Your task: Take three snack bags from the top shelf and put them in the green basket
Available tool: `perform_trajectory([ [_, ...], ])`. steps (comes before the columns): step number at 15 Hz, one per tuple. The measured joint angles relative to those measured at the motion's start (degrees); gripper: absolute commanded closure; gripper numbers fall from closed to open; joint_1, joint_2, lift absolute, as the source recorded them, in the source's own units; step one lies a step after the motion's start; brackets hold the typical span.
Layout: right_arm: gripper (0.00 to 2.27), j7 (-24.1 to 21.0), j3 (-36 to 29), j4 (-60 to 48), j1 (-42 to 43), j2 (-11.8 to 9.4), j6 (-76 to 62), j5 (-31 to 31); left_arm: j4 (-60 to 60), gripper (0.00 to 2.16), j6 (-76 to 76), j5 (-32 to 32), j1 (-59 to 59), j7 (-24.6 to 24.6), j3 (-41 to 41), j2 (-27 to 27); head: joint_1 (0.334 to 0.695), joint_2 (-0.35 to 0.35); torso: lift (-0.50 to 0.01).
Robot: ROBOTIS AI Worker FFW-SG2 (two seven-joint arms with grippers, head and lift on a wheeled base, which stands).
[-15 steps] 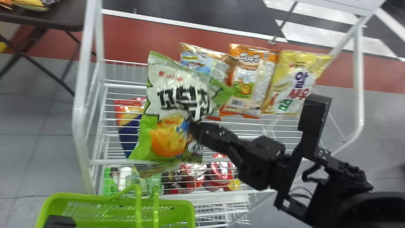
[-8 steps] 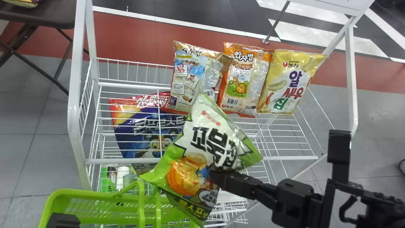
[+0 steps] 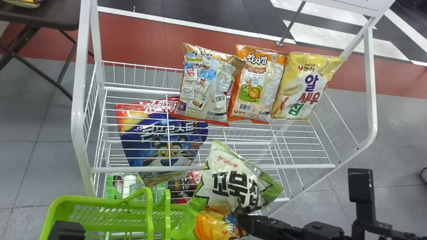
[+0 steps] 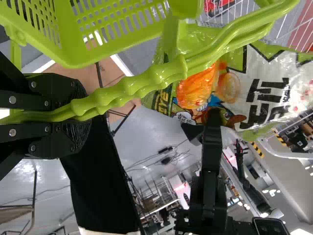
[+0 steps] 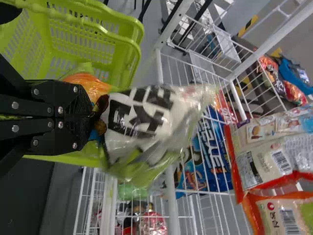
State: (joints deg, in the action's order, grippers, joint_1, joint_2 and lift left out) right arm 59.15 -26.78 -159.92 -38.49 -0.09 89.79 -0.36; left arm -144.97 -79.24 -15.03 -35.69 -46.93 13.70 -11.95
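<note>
Carrying the green-and-white snack bag (image 3: 230, 186), the right hand (image 5: 93, 115) is closed on its edge and has swung it back from over the rack (image 3: 213, 167) toward the robot. Over the last second the bag has come down the head view toward 6 o'clock, and part of it now overlaps the end of the green basket (image 3: 93, 201), which lies at the hand's 9 o'clock. For the task, that probably means the pick is done and placing comes next: shift toward 9 o'clock, clear the rim, then let go. The left hand (image 4: 80, 115) is clamped on the basket's handle (image 4: 132, 90); that raised handle could snag the wide bag. Farther out, from 12 to 1 o'clock, the blue-and-beige bag (image 3: 200, 83), orange bag (image 3: 255, 83) and yellow bag (image 3: 307, 86) have not moved from the shelf.
</note>
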Motion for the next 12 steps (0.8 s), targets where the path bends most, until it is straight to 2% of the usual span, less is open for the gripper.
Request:
perform_trajectory([
  [3, 2.25, 1.76, 2.3, 1.25, -1.46, -0.57, 0.0, 0.36, -0.35, 2.02, -0.1, 0.0, 0.01, 0.36, 0.59, -0.01, 0.695, -0.35, -0.038],
  [5, 2.25, 1.55, 7.82, 3.69, -2.51, -1.73, 0.0, 1.49, -1.0, 2.02, -0.17, 0.06, 0.01, 1.09, 1.24, -0.22, 0.695, -0.35, -0.038],
  [8, 2.25, 0.56, 17.33, 9.07, -2.77, -3.15, 0.0, 6.87, -1.71, 2.02, -0.18, 0.09, -0.32, 1.3, 1.72, -0.56, 0.695, -0.35, -0.038],
  [10, 2.21, -0.4, 21.07, 12.68, -1.98, -3.89, 0.0, 8.13, -1.88, 2.02, -0.18, 0.09, -0.52, 1.26, 1.94, -0.66, 0.695, -0.35, -0.038],
  [11, 1.7, -1.11, 22.39, 14.42, -1.32, -4.0, 0.0, 8.62, -1.95, 2.02, -0.18, 0.1, -0.58, 1.23, 2.11, -0.68, 0.695, -0.35, -0.038],
  [12, 0.47, -1.55, 23.07, 15.81, -0.66, -4.03, 0.0, 8.93, -2.01, 2.02, -0.18, 0.14, -0.62, 1.23, 2.22, -0.71, 0.695, -0.35, -0.038],
])
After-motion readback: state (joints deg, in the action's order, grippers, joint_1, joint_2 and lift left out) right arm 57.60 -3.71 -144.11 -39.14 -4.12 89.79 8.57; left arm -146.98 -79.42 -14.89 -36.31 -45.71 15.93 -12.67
